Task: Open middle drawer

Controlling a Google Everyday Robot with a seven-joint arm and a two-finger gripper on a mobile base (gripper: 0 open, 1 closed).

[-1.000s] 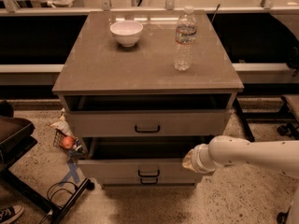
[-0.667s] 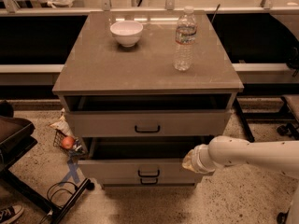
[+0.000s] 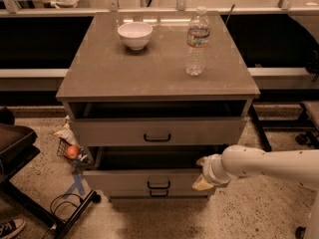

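Now, step in hand: the middle drawer (image 3: pixel 119 182) is judged part-way drawn; a dark gap is seen above its front panel, so the pull is taken as begun but not finished
Gripper: the gripper (image 3: pixel 201 173) is found at the right end of that front panel, level with its upper edge; it is opening and is not clenched on the panel
Arm: the white arm (image 3: pixel 269 163) is seen running off to the right behind the gripper, roughly level
Task thing: the drawer front lies directly left of the gripper, touching it or just beside it; which of the two cannot be settled
Handle: the small black bar handle (image 3: pixel 158 184) is well to the left of the gripper, at the panel's centre, and is not held
Top drawer: the top drawer (image 3: pixel 109 132) is just above the gripper and is also seen standing a little out of the cabinet
Cabinet top: a white bowl (image 3: pixel 135 34) and a water bottle (image 3: pixel 197 42) are stood well above and beyond the gripper
Method advised: the pull should be kept straight out along the runners; since force is applied off-centre, a sideways load is to be avoided, or the drawer may be racked and jammed
Caution: jerks are to be avoided so that the bottle is not toppled
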